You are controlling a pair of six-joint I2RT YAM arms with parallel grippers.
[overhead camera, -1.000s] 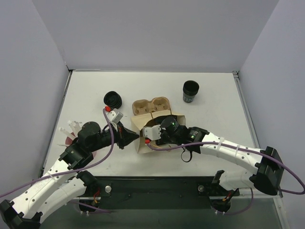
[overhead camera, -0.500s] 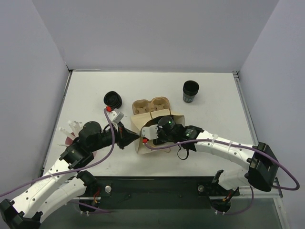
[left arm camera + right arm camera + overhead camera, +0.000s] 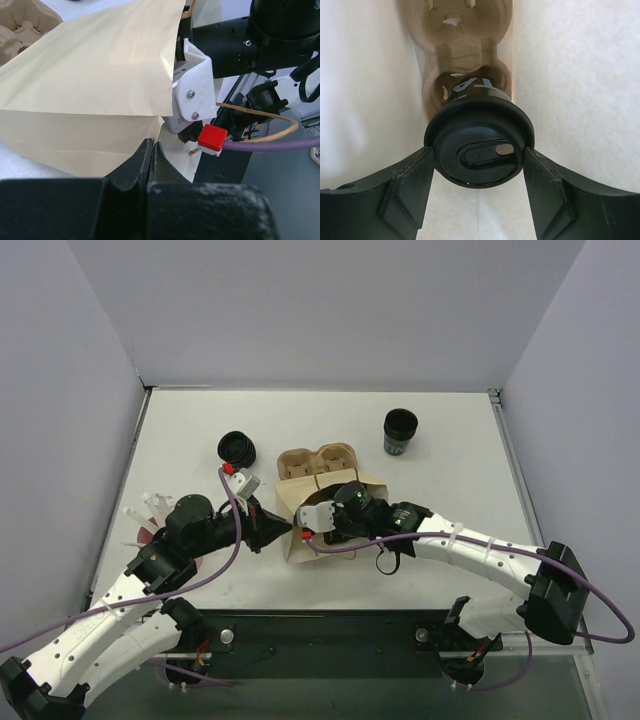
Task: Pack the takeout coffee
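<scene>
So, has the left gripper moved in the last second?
No. The left gripper sits pinching the paper bag's left edge, the same gap from the black stack behind it.

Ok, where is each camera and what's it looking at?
Top: above and behind the arms, looking down at the table; both arms show.
Left wrist: on that wrist, facing the paper bag; its shut end effector shows.
Right wrist: looking into the bag at the takeout coffee; its fingers flank it.
Shared: top and left wrist both show the bag.
</scene>
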